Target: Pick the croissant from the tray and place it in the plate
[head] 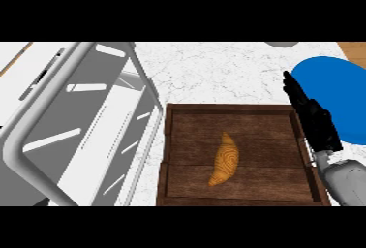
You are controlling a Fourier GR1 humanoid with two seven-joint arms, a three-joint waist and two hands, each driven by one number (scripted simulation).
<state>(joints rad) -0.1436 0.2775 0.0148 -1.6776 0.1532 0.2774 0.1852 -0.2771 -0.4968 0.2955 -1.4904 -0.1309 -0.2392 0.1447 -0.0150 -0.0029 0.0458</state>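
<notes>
**Right hand open beside the tray, croissant untouched**

The white marbled worktop (pixel 214 72) fills the view. On its left stands a big grey wire rack (pixel 32 121), cut off by the left and lower edges.

In the lower middle lies a dark wooden tray (pixel 265 135). Its near rim runs just along the bottom of the view.

A blue plate (pixel 343 92) sits to the right of the tray, just beside the tray's far right corner. Its right part is cut off, and its lower left is hidden behind the hand.

The right hand (pixel 314 121) comes up from a grey forearm (pixel 343 181) at the lower right. Its fingers are straight and close together, pointing away. It lies along the tray's right rim, over the seam between tray and plate. It holds nothing. Whether it touches the rim or the plate cannot be told.

The croissant (pixel 225 160) lies lengthwise on the tray floor near the middle, well apart from the hand.

A small grey shape (pixel 282 43) at the top edge is mostly cut off and hard to make out.
</notes>
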